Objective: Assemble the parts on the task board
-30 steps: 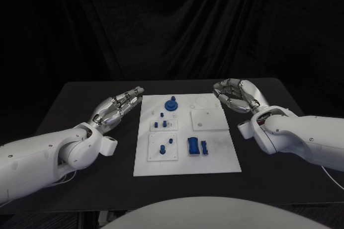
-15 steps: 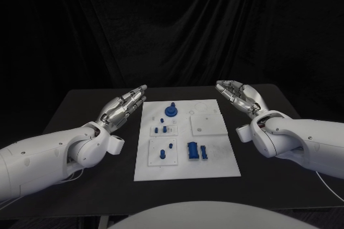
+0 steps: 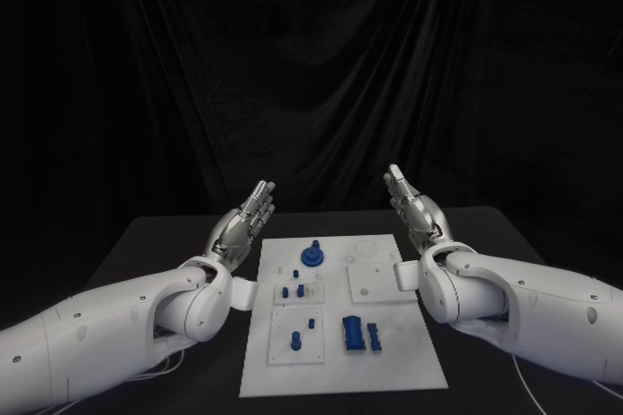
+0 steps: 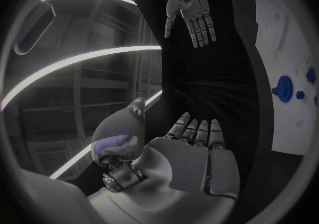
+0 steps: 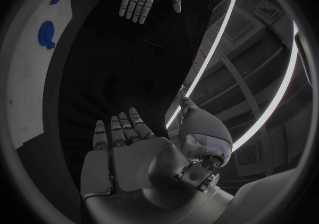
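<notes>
Black table bears the task board; left hand and right hand raised, fingers straight, holding nothing.

A black curtain hangs in folds across the upper frame. Below it lies the black surface. Long curved light strips glow overhead.

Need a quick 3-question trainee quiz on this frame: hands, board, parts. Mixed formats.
1. True or false: the left hand holds a blue part.
2. Multiple choice: the two hands stand A) on the task board, B) raised at either side of its far end, C) under the table.
3. Fill in: the round blue part sits near the board's ____ end.

Key: 1 false, both it and the right hand are open and empty; 2 B; 3 far.
</notes>
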Robot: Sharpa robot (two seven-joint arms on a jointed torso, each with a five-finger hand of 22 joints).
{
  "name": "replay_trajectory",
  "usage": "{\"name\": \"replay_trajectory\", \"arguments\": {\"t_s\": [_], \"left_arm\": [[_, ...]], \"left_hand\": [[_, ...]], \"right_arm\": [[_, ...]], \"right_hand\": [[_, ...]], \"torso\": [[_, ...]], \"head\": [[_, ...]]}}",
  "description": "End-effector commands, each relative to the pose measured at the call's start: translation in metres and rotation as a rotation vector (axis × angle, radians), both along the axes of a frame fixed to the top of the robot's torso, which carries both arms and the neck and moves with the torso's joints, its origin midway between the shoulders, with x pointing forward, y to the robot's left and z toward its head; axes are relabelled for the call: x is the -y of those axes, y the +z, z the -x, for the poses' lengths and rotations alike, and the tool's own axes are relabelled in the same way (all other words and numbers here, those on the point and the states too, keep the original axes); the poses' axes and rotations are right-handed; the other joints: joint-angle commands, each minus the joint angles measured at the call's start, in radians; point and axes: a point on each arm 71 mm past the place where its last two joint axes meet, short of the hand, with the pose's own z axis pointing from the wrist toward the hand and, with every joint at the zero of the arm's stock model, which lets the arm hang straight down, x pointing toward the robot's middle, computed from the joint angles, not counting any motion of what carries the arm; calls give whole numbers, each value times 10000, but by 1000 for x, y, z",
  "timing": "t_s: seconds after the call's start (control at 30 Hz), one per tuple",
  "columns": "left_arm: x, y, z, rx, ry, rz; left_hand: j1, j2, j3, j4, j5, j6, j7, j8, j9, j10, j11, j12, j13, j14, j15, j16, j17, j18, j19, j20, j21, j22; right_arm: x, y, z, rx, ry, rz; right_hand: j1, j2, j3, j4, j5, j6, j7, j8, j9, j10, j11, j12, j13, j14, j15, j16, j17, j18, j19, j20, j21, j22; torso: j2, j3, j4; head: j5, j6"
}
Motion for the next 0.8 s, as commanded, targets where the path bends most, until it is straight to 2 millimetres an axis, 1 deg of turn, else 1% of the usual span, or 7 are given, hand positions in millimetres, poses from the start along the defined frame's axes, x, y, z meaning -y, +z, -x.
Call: {"name": "replay_trajectory", "arguments": {"t_s": [0.03,0.1,0.13,0.47,0.5,0.67,0.8], "left_arm": [[-5,-1,-3,-628,2087,-609],[-3,1,-3,-709,2427,-637],[-2,2,-4,-745,2569,-648],[2,7,-4,-911,3160,-690],[2,7,-4,-911,3160,-690],[2,7,-4,-911,3160,-690],[2,7,-4,-911,3160,-690]], "left_hand": [[-1734,-283,20,-344,-710,-507,-2,-48,-18,-73,-4,-213,-18,-4,36,-36,-11,-211,-75,-2,-70,-111],[-2025,-283,20,-403,-827,-600,-2,-48,-18,-73,-4,-213,-18,-4,36,-36,-11,-211,-75,-2,-70,-111],[-2160,-283,20,-1112,-884,-625,-2,-48,-18,-73,-4,-213,-18,-4,36,-36,-11,-211,-75,-2,-70,-111],[-3317,-283,20,-1112,-1359,-1597,-2,-48,-18,-73,-4,-213,-18,-4,36,-36,-11,-211,-75,-2,-70,-111],[-3406,-283,20,-1112,-1393,-1597,-2,-48,-18,-73,-4,-213,-18,-4,36,-36,-11,-211,-75,-2,-70,-111],[-3757,-283,20,-1112,-2237,-1597,-2,-48,-18,-73,-4,-213,-18,-4,36,-36,-11,-211,-75,-2,-70,-111],[-4004,-283,20,-1112,-2237,-1597,-2,-48,-18,-73,-4,-213,-18,-4,36,-36,-11,-211,-75,-2,-70,-111]], "right_arm": [[3,-3,-1,-451,-713,-536],[2,-3,-1,-457,-719,-551],[2,-3,-1,-457,-719,-551],[2,-3,-1,-457,-719,-551],[2,-3,-1,-457,-719,-551],[2,-3,-1,-457,-719,-551],[2,-3,-1,-457,-719,-551]], "right_hand": [[-1444,5,-68,-348,-698,-528,-237,-593,-725,-244,-357,-716,-501,-422,-190,-360,-46,-151,-40,-339,-61,-976],[-1685,5,-68,-410,-810,-617,-237,-692,-725,-244,-357,-836,-584,-422,-190,-1113,-46,-151,-40,-417,-61,-976],[-1795,5,-68,-1111,-864,-659,-237,-739,-725,-244,-357,-893,-624,-422,-190,-1113,-46,-151,-40,-1123,-61,-976],[-2755,5,-68,-1111,-1326,-1667,-237,-1136,-725,-244,-357,-1372,-1570,-422,-190,-1113,-46,-151,-40,-1123,-61,-976],[-2824,5,-68,-1111,-1358,-1667,-237,-1866,-725,-244,-357,-1403,-1570,-422,-190,-1113,-46,-151,-40,-1123,-61,-976],[-3117,5,-68,-1111,-2177,-1667,-237,-1866,-725,-244,-357,-2246,-1570,-422,-190,-1113,-46,-151,-40,-1123,-61,-976],[-3297,5,-68,-1111,-2177,-1667,-237,-1866,-725,-244,-357,-2246,-1570,-422,-190,-1113,-46,-151,-40,-1123,-61,-976]], "torso": [[-6,25,-84],[-7,30,-97],[-7,31,-101],[-7,33,-106],[-7,33,-106],[-7,33,-106],[-7,33,-106]], "head": [[50,371],[63,469],[67,502],[73,542],[73,542],[73,542],[73,542]]}}
